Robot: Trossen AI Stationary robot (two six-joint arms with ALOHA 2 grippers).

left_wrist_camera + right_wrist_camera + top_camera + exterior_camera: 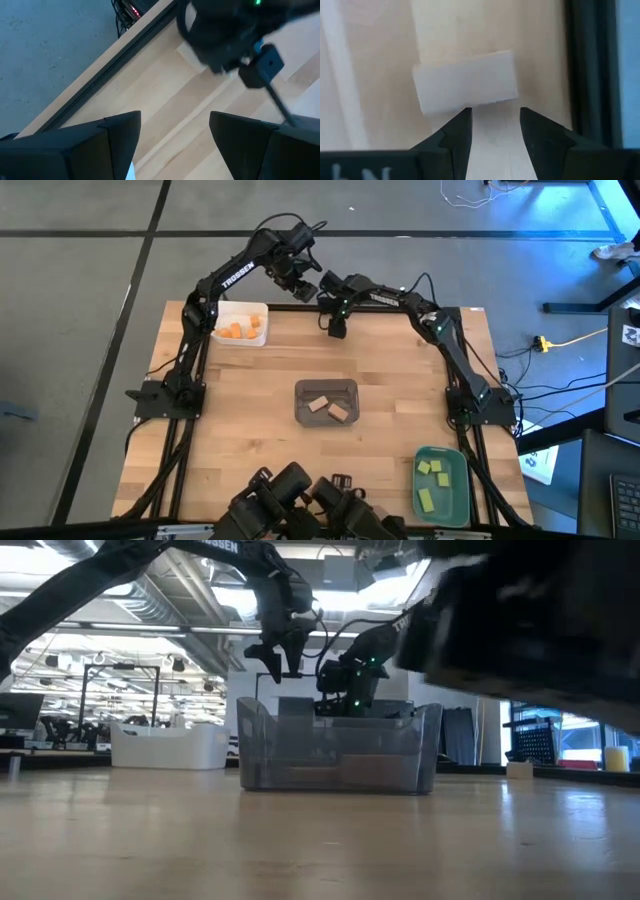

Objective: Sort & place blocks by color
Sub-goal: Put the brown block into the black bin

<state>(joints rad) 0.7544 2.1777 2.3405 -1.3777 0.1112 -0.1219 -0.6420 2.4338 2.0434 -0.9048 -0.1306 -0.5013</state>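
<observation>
A pale tan block [465,82] lies flat on the table by its far edge. My right gripper [495,117] hangs over it, pointing down and open, with its fingertips just short of the block's long side; in the high view the right gripper [337,326] hides the block. Whether the fingers touch it, I cannot tell. My left gripper [175,120] is open and empty, raised over the far table edge [303,280]. Orange blocks [243,330] lie in the white tray, tan blocks [328,407] in the grey tray, yellow-green blocks [434,478] in the teal tray.
The white tray [222,311] stands at the far left, the grey tray [300,388] in the table's middle, the teal tray [455,500] at the near right. The two grippers are close together at the far edge. Bare wood lies between the trays.
</observation>
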